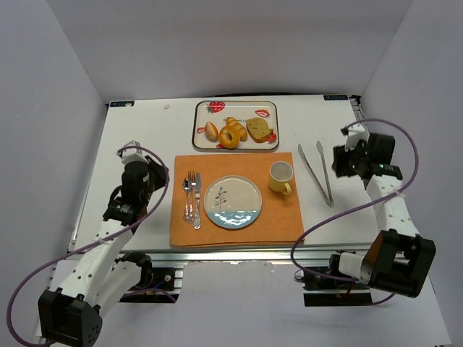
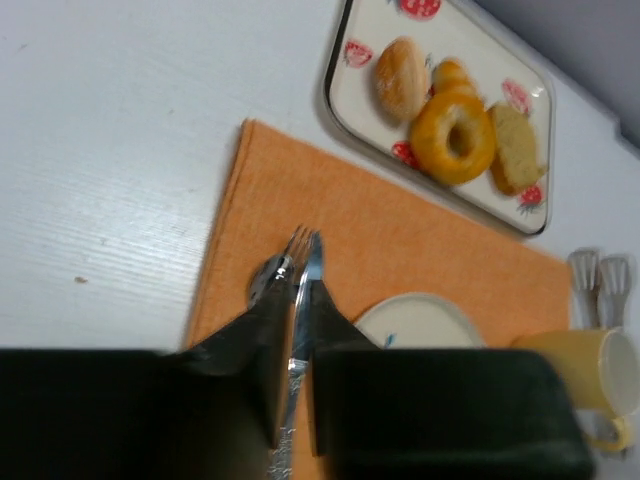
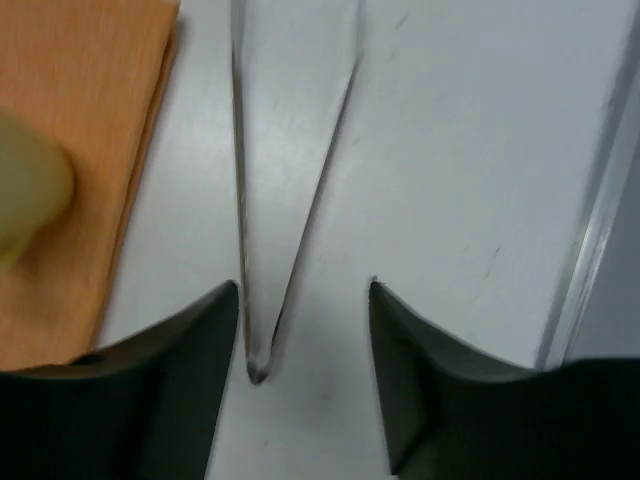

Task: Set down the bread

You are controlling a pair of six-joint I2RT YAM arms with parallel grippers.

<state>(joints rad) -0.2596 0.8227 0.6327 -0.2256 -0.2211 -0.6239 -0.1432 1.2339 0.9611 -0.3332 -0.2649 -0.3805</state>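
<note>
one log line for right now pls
right gripper: open, in the air to the right of metal tongs | left gripper: shut, beside orange placemat | breads: on strawberry-print tray | white-and-blue plate: bare

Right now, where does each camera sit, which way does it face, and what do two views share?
Top external: above and behind the bases, looking down on the table, tray and placemat; left arm and right arm show.
Left wrist: on the left arm, looking across the placemat towards the tray; the shut left hand shows below.
Right wrist: on the right arm, looking down at the tongs' joined end; the open right hand is in the air to the tongs' right.
Shared: top and left wrist both show the tray; all three show the tongs.
</note>
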